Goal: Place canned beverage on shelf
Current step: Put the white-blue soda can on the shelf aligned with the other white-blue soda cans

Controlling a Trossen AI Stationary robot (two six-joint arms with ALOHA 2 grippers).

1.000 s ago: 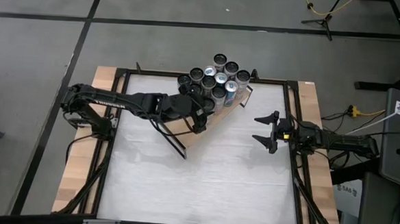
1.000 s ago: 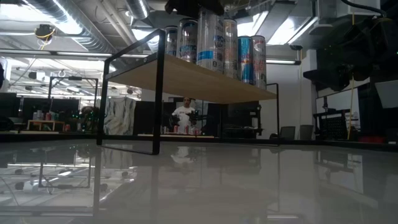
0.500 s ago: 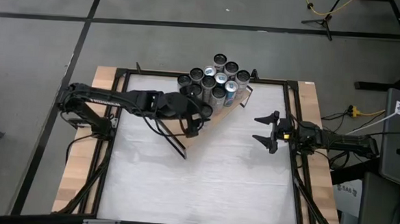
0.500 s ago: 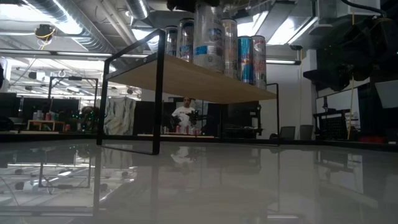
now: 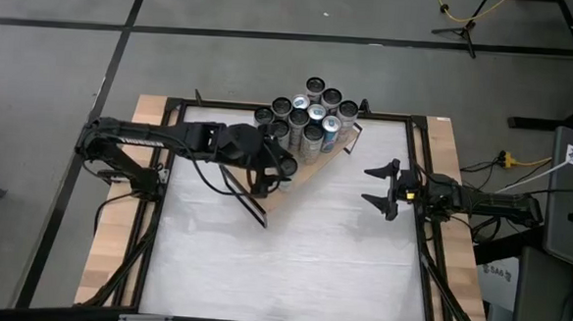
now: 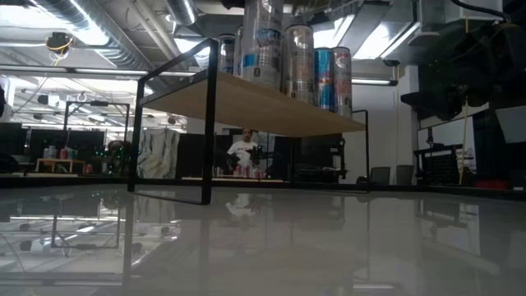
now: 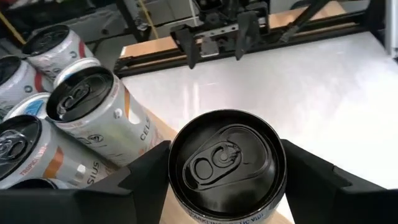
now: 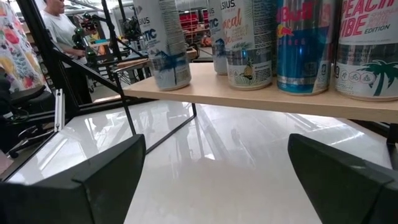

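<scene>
Gripping a black-topped can [image 7: 225,167] between its two fingers, the left gripper [image 5: 278,167] holds it upright over the near-left stretch of the wooden shelf [image 6: 246,104], presumably to set it beside the cluster of cans [image 5: 309,111], while the right gripper [image 5: 380,188] waits at the table's right, jaws wide.

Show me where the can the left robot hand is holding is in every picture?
High view: mostly hidden under the left gripper, above the shelf.
Low view: the held can is at top centre, over the board.
Left wrist view: its black top sits between the dark fingers.
Right wrist view: the leftmost can, on the board.
Shared landmark: the wooden shelf.
</scene>
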